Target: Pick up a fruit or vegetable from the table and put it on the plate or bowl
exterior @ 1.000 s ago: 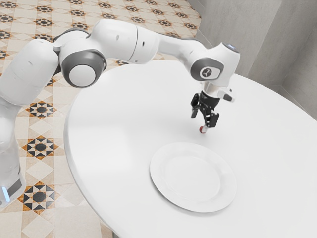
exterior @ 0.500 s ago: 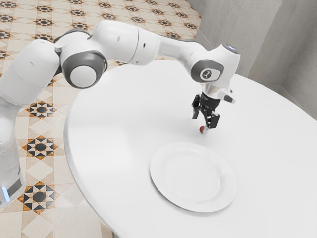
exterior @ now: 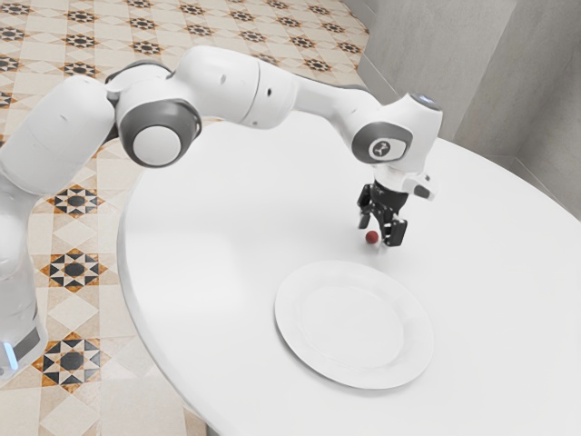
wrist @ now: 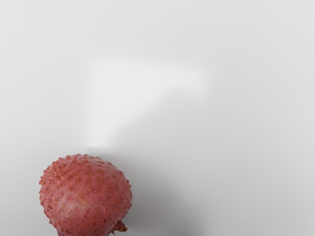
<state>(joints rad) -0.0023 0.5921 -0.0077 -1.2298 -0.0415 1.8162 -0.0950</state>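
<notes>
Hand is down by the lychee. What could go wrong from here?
1. The lychee is small and round and seems to sit off-centre under the gripper, whose fingers are open. Closing could send it rolling across the table.
2. The plate lies close by, so a low carry might clip its rim.
</notes>
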